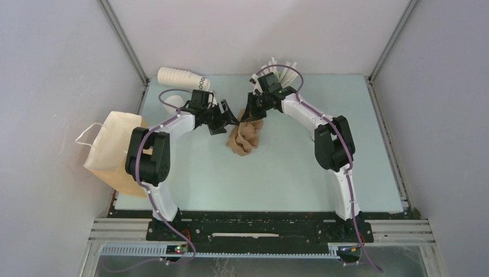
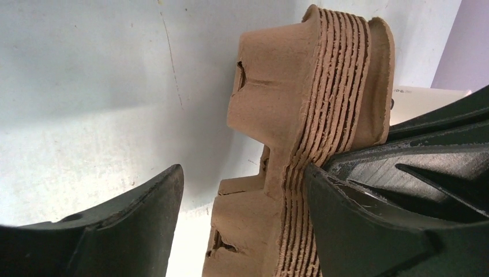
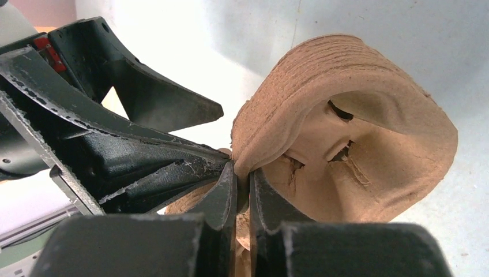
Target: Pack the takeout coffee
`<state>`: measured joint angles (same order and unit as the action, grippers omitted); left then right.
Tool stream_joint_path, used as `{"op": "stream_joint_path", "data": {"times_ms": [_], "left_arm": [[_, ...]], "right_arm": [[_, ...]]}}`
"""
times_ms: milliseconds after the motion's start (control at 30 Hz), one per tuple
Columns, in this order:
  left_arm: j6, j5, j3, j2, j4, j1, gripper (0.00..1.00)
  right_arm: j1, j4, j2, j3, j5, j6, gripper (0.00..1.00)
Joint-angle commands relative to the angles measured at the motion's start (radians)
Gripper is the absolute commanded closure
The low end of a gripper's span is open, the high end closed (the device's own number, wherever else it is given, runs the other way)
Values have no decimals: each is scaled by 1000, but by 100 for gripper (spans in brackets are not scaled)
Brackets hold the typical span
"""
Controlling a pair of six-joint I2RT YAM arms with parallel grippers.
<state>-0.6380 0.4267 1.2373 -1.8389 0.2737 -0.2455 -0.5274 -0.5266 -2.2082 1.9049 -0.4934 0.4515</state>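
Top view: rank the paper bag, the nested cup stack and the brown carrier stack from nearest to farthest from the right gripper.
1. Brown carrier stack, table centre, pinched by the right gripper.
2. Nested cup stack, far left corner, lying down.
3. Paper bag, at the left table edge.

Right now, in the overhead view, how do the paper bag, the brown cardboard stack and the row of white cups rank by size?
1. Paper bag: clearly the largest.
2 and 3. Brown cardboard stack and row of white cups: they look about alike. The stack is partly covered, so I won't rank them.
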Motion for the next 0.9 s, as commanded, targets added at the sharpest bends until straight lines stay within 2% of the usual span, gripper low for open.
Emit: {"op": "stream_joint_path", "data": {"times_ms": [0, 100, 200, 300, 500, 633, 733, 867], "left_arm": [[11, -122, -8, -48, 80, -2, 20], [4, -136, -30, -51, 65, 4, 21], [-4, -156, -40, -59, 68, 11, 21], [-21, -137, -49, -71, 55, 20, 22], [-53, -114, -69, -72, 25, 21, 21], [-43, -67, -79, -42, -9, 28, 21], [9, -6, -100, 49, -37, 41, 17], [66, 5, -143, 193, -18, 53, 10]], "right_arm": [[-25, -26, 69, 124, 53, 43, 88], [-53, -53, 106, 117, 147, 18, 86], [-81, -69, 127, 89, 231, 10, 98], [-114, -42, 151, 24, 322, -37, 96], [-178, -1, 214, -31, 485, -183, 98], [-157, -10, 199, -29, 425, -169, 98], [-98, -24, 148, -1, 244, -151, 98], [-35, -56, 94, 32, 87, -146, 99]]}}
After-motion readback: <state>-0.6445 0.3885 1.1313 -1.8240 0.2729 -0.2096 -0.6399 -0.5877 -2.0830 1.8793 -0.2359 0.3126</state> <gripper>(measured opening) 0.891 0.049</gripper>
